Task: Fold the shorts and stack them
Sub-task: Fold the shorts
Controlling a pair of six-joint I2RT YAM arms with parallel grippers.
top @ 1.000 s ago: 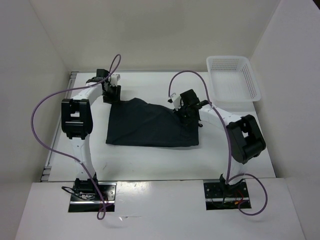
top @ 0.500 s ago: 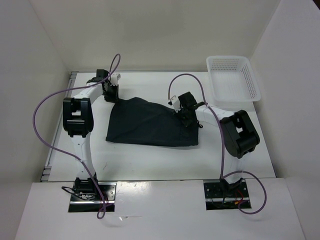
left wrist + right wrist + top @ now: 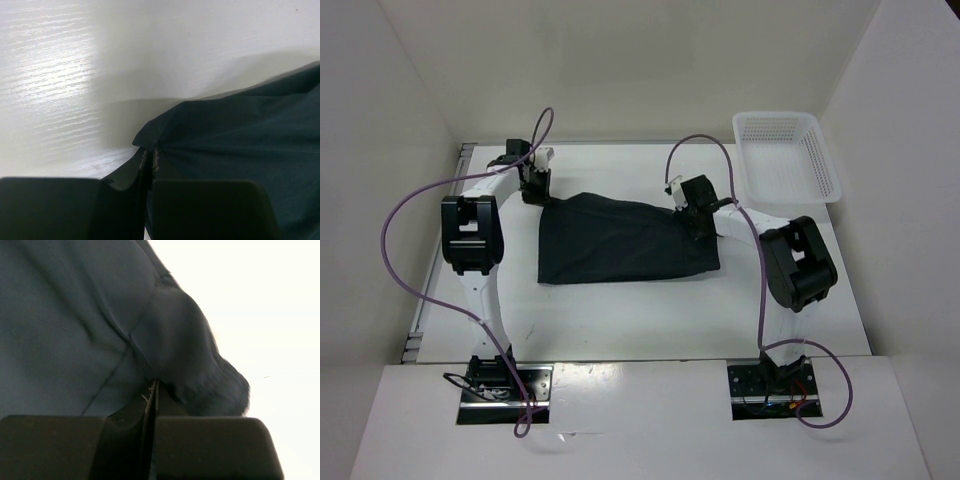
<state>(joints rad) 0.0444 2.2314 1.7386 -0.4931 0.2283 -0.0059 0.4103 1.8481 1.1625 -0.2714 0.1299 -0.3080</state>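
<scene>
A very dark navy-black pair of soft fabric shorts [image 3: 620, 245] is lying spread across the middle of the white worktop [image 3: 620, 320], apart from its near edge. At the garment's far left corner the left end effector [image 3: 534, 190] is pinching the cloth, clenched on a raised fold. Near the far right corner the right end effector [image 3: 696, 222] is gripping likewise, clamped on bunched fabric. A white plastic mesh basket [image 3: 785, 160] is sitting at the worktop's far right corner.
</scene>
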